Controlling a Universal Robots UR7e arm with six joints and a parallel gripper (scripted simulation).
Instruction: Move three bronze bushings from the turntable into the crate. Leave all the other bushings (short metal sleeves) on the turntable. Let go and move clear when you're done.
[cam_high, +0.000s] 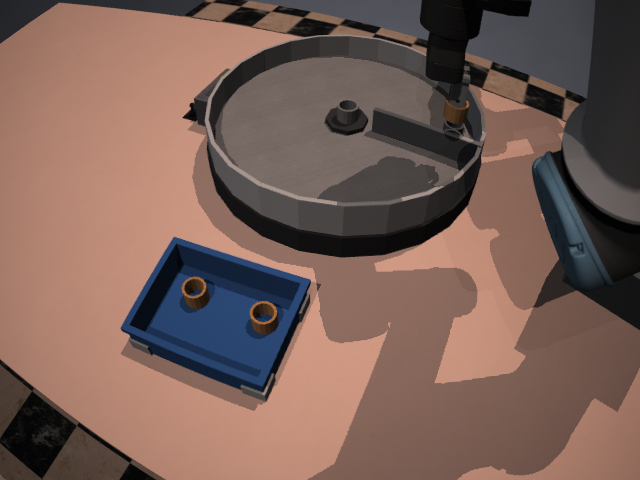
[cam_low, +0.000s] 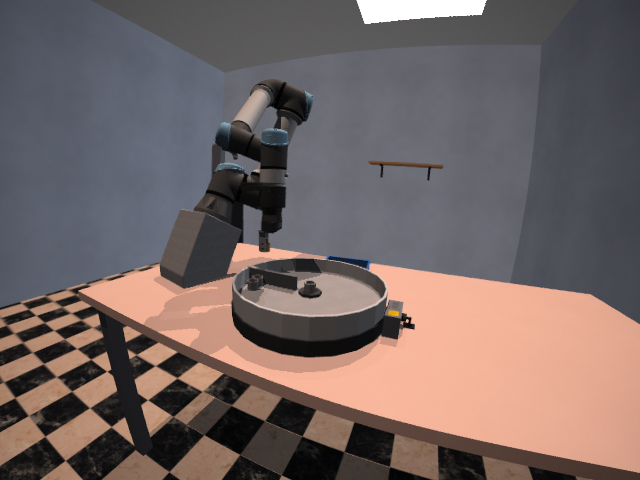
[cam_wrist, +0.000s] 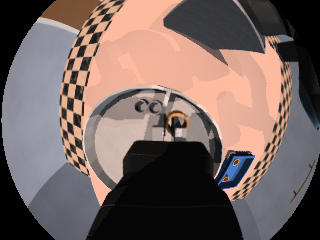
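My gripper (cam_high: 456, 101) (cam_low: 264, 249) (cam_wrist: 168, 120) is shut on the wall of a bronze bushing (cam_high: 456, 113) (cam_wrist: 178, 113) and holds it above the turntable (cam_high: 289, 103) (cam_low: 346, 297) (cam_wrist: 112, 135), near its rim. Two bronze bushings (cam_high: 195, 301) (cam_high: 264, 325) (cam_wrist: 236, 162) (cam_wrist: 226, 178) stand apart in the blue crate (cam_high: 206, 330) (cam_low: 348, 261) (cam_wrist: 244, 165). Two grey bushings (cam_low: 252, 283) (cam_low: 258, 279) (cam_wrist: 142, 105) (cam_wrist: 155, 106) stand close together on the turntable beside the divider; the top view partly hides them behind the held bushing and divider.
The upright divider (cam_high: 413, 137) (cam_low: 279, 279) runs from near the hub (cam_high: 347, 113) (cam_low: 309, 287) to the raised turntable rim. A small grey box (cam_high: 205, 105) (cam_low: 393, 322) is fixed to the turntable's outside. The crate stands apart from the turntable.
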